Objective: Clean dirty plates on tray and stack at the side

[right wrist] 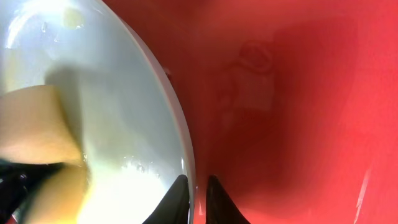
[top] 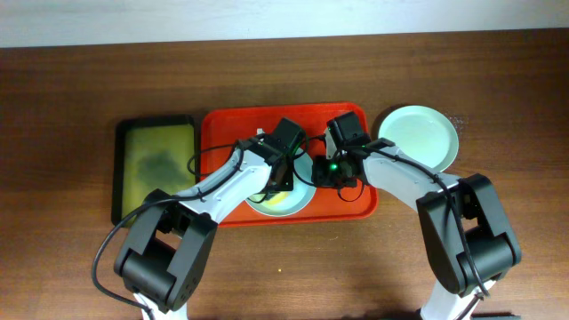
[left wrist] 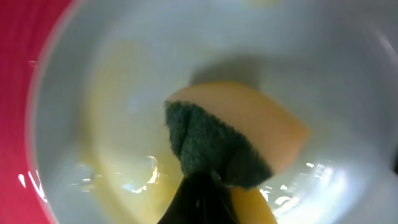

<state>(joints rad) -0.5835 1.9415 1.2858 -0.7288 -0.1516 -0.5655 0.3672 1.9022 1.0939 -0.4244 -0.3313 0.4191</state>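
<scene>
A white plate (top: 286, 201) with yellowish smears lies on the red tray (top: 231, 133). My left gripper (top: 283, 173) is shut on a yellow sponge (left wrist: 249, 130) with a dark green scrub face, pressed onto the plate's (left wrist: 118, 93) inside. My right gripper (right wrist: 197, 186) is shut on the plate's (right wrist: 124, 106) right rim, one finger inside and one over the tray (right wrist: 286, 93). The sponge (right wrist: 31, 124) shows at the left of the right wrist view. A pale mint plate (top: 418, 135) rests on the table, right of the tray.
A smaller black-rimmed olive-green tray (top: 156, 164) lies just left of the red tray. Both arms cross over the red tray's side rims. The brown wooden table (top: 284, 80) stretches behind the trays.
</scene>
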